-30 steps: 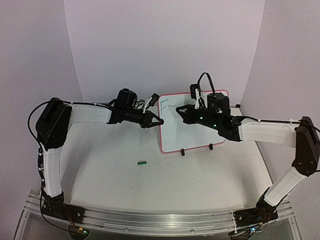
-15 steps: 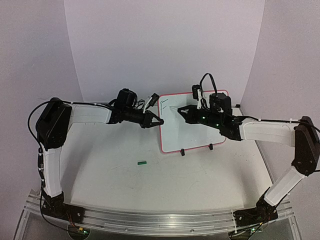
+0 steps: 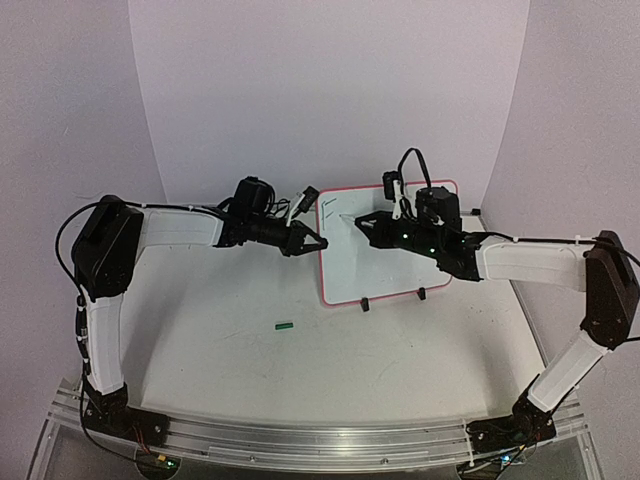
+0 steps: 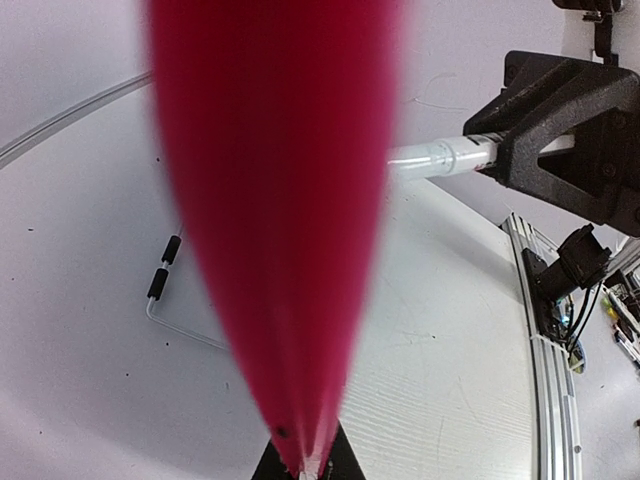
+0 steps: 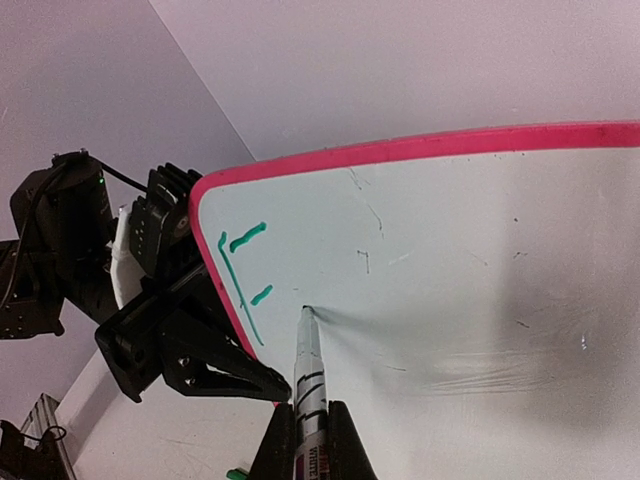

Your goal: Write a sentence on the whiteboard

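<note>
Whiteboard (image 5: 480,230) lies ahead of the right hand (image 5: 308,430), clamped on a marker (image 5: 310,360) pointing tip-first at it, touching beside the green strokes (image 5: 243,275); left hand (image 3: 312,243) clamps its rim.

In the left wrist view the whiteboard's red rim (image 4: 275,200) is a blurred wedge that hides nearly all of the left gripper (image 4: 303,462) and much of the surface (image 4: 450,350). In the right wrist view the bottom edge cuts off the marker's (image 5: 308,370) barrel and the right gripper (image 5: 310,445). From above, the green strokes (image 3: 327,205) are too small to read, and the small green thing (image 3: 285,325) is too small to name.
</note>
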Robot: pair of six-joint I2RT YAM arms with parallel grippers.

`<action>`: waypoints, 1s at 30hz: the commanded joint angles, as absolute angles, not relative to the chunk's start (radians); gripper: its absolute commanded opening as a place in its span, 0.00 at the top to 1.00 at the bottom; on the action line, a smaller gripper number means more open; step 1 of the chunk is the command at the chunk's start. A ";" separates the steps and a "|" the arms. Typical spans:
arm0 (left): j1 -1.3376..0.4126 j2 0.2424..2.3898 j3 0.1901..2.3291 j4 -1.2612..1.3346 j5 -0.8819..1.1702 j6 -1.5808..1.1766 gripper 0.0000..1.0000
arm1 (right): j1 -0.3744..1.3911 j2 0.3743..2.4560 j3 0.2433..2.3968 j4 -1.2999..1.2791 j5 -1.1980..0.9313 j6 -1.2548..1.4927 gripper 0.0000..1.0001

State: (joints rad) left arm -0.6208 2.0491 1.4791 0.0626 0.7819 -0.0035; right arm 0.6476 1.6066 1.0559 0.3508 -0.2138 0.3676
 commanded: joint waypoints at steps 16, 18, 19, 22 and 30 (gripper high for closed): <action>-0.662 2.077 1.480 -0.117 0.781 0.031 1.00 | 0.640 1.669 1.104 0.360 -0.272 0.347 1.00; -0.661 2.076 1.481 -0.117 0.780 0.031 1.00 | 0.640 1.662 1.085 0.359 -0.274 0.351 1.00; -0.661 2.078 1.481 -0.117 0.781 0.031 1.00 | 0.640 1.660 1.078 0.359 -0.275 0.353 1.00; -0.661 2.077 1.482 -0.117 0.781 0.031 1.00 | 0.640 1.653 1.058 0.359 -0.272 0.356 1.00; -0.662 2.077 1.481 -0.116 0.781 0.031 1.00 | 0.640 1.617 1.041 0.359 -0.229 0.354 1.00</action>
